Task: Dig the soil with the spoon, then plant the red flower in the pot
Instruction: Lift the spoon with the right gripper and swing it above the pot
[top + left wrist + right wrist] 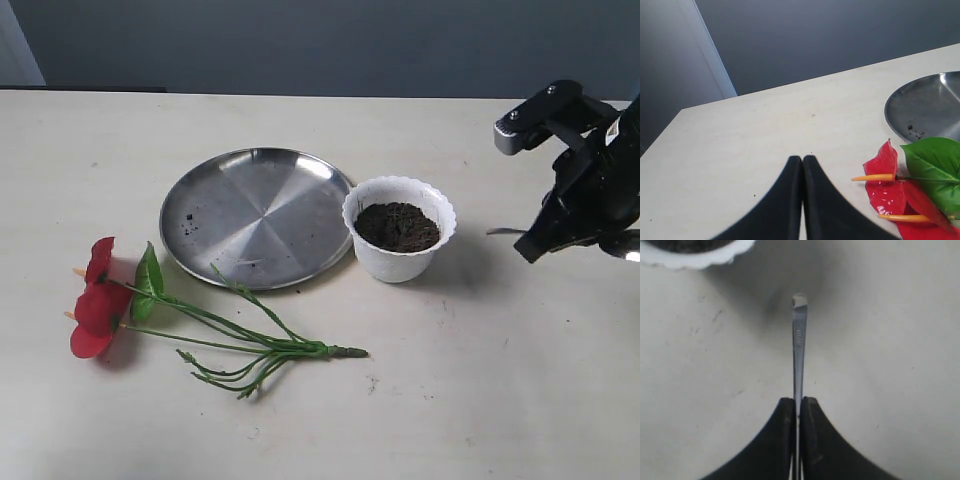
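Observation:
The white scalloped pot (400,262) stands mid-table with dark soil (397,226) inside it. To its right, my right gripper (530,245) hovers above the table, shut on the silver spoon (505,232), whose thin end pokes out toward the pot. The right wrist view shows the spoon (799,340) edge-on, clamped at the fingertips (798,402), with the pot rim (690,259) at the frame corner. The red flower (100,305) lies flat at front left, stems (260,340) running right. My left gripper (802,159) is shut and empty, beside the red blooms (887,185).
A round steel plate (255,215) with a few soil specks lies left of the pot, touching it. Its edge (927,107) and the green leaf (935,160) show in the left wrist view. A dark wall stands behind the table's far edge.

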Available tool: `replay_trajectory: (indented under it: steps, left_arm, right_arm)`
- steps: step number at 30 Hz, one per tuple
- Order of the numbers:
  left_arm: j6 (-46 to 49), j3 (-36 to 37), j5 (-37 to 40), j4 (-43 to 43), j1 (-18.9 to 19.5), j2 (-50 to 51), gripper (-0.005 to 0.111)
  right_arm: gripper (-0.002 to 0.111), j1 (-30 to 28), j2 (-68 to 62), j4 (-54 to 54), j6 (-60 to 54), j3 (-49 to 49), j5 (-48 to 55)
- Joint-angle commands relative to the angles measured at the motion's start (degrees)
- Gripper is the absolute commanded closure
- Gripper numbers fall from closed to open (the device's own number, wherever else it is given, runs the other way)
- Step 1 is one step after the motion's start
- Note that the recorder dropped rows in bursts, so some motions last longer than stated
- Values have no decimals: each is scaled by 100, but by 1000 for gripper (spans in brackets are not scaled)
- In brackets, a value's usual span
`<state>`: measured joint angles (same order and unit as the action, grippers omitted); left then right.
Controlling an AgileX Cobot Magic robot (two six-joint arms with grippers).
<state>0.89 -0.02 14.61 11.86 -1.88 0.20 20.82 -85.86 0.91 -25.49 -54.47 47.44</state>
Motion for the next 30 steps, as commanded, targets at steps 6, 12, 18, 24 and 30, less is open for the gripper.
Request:
replay_trajectory:
  steps: [6, 12, 18, 24, 30]
  left_arm:
    - [-27, 2, -66, -19, 3, -20, 106]
    - [-27, 2, -66, -19, 3, -20, 106]
    - [-27, 2, -66, -19, 3, -20, 106]
    - [-27, 2, -66, -19, 3, -20, 106]
    - [-27, 2, -66, -19, 3, -20, 106]
  right_arm:
    - [109, -8, 104, 1153, 99, 90, -2457]
    - [109, -8, 104, 5637, -4103, 728, -3978]
    - [109, -19, -18, 9904, -9556, 645, -1326]
    - [109, -19, -214, 9904, -9544, 566, -997]
    - [109, -19, -456, 9904, -9544, 285, -1516]
